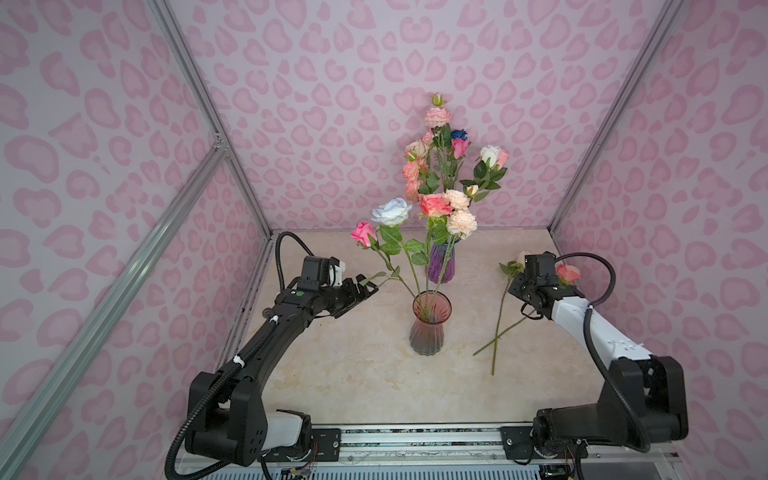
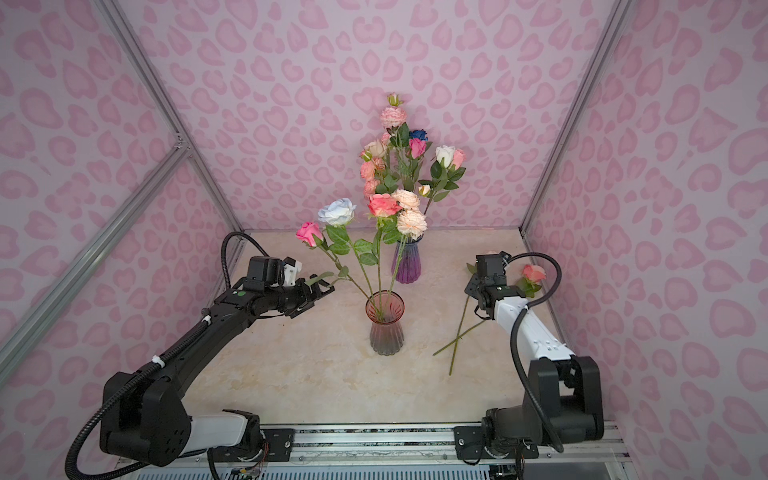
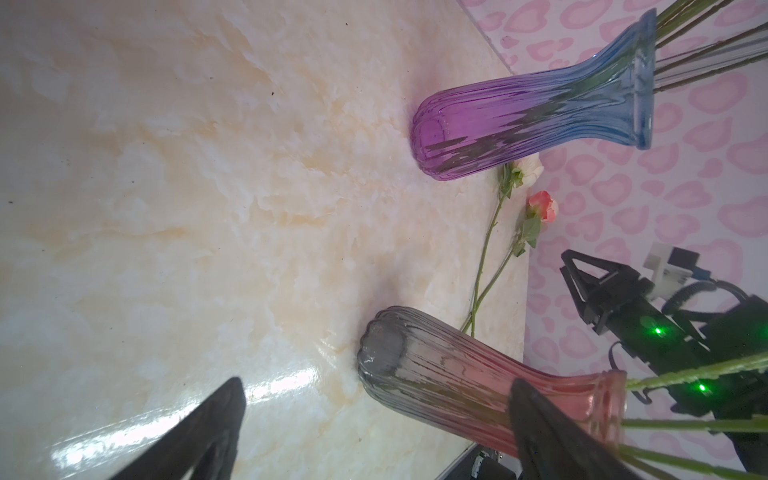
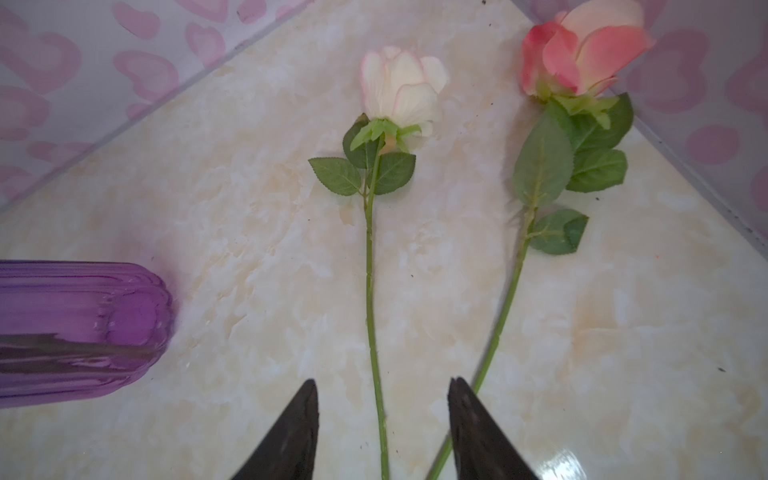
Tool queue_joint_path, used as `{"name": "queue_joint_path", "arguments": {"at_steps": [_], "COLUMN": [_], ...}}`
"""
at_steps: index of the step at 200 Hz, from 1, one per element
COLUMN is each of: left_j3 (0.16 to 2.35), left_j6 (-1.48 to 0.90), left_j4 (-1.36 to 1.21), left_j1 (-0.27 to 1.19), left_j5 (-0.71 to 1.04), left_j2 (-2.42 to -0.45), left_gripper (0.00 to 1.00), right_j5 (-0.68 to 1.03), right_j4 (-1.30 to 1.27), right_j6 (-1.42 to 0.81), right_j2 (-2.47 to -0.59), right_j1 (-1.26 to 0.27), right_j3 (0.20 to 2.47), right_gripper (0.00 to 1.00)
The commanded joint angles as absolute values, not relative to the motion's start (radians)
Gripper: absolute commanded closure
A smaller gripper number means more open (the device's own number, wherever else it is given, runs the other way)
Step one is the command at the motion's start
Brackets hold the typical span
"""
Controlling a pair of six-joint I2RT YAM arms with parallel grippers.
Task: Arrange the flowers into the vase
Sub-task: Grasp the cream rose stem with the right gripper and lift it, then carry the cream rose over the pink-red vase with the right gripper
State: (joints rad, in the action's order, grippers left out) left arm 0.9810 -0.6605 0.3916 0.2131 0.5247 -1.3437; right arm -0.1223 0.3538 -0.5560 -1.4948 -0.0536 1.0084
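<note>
- My right gripper (image 4: 383,380) hangs open and empty over the two roses lying by the tabletop's (image 1: 353,374) right edge. Their heads point toward the far right corner.
- In the right wrist view the cream rose (image 4: 369,262) runs straight between my jaws. The coral rose (image 4: 514,274) slants in close to one finger, and the two stems cross nearer the front edge.
- I judge the step to be picking up the cream rose. I should come straight down on the bare stem below its leaves and away from the crossing, so that the coral stem stays outside the jaws.
- I should close firmly, because the stem is thin and smooth and could roll or twist in the grip.
- After lifting, I should tip the rose so its cut end points down before carrying it to the pink vase (image 1: 430,324) at the middle of the tabletop, which already holds several stems. The purple vase (image 1: 441,262) by the far edge looks full.
- My left gripper (image 1: 359,293) waits beside the pink vase, spread wide and holding nothing, with a leaf just at its fingertips. From there it could steady the vase.
</note>
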Motion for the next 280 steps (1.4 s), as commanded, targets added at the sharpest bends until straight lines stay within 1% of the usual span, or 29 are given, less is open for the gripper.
{"name": "queue_joint_path", "arguments": {"at_steps": [1,14,30,46,55,77,102,128,143,155,167,202,238,265,280], "left_j3": [0.994,0.995,0.996,0.994,0.994,0.992,0.993,0.994,0.995,0.995,0.995,0.995,0.999,0.998,0.998], "left_j6": [-0.644,-0.644,-0.644,-0.644,-0.643,-0.643,-0.643,-0.644,-0.644,-0.644,-0.643,-0.643,-0.642,-0.640,-0.640], "left_j4": [0.388,0.391,0.393,0.393,0.393,0.393,0.393,0.393,0.392,0.391,0.391,0.389,0.391,0.389,0.389], "left_j1": [0.215,0.213,0.213,0.211,0.211,0.210,0.208,0.206,0.205,0.205,0.206,0.205,0.203,0.196,0.191], "left_j5": [0.513,0.508,0.496,0.487,0.483,0.479,0.482,0.482,0.487,0.487,0.493,0.490,0.490,0.487,0.486], "left_j2": [-1.340,-1.338,-1.332,-1.326,-1.323,-1.322,-1.324,-1.327,-1.331,-1.331,-1.332,-1.330,-1.324,-1.314,-1.310], "left_gripper": [0.01,0.00,0.01,0.01,0.00,0.00,0.00,0.01,0.01,0.01,0.01,0.00,0.00,0.00,0.00], "right_j5": [-0.071,-0.045,-0.035,-0.004,-0.017,-0.009,-0.012,0.009,0.006,0.026,0.096,0.133,0.107,0.077,0.042], "right_j4": [0.445,0.472,0.516,0.462,0.458,0.461,0.448,0.425,0.422,0.410,0.374,0.317,0.321,0.280,0.284], "right_j6": [-0.537,-0.518,-0.529,-0.550,-0.563,-0.563,-0.551,-0.541,-0.534,-0.534,-0.541,-0.577,-0.564,-0.526,-0.514], "right_j2": [-1.669,-1.778,-1.887,-1.927,-1.948,-2.002,-2.010,-2.001,-1.983,-1.954,-1.910,-1.726,-1.472,-1.255,-1.167], "right_j1": [-0.043,-0.043,-0.037,-0.037,-0.038,-0.035,-0.034,-0.022,-0.020,-0.020,-0.020,-0.035,-0.088,-0.169,-0.215], "right_j3": [1.123,1.194,1.273,1.265,1.270,1.290,1.276,1.262,1.256,1.245,1.218,1.151,1.107,1.079,1.091], "right_gripper": [0.49,0.50,0.54,0.54,0.55,0.59,0.69,0.90,0.95,0.98,1.00,1.00,1.00,1.00,1.00]}}
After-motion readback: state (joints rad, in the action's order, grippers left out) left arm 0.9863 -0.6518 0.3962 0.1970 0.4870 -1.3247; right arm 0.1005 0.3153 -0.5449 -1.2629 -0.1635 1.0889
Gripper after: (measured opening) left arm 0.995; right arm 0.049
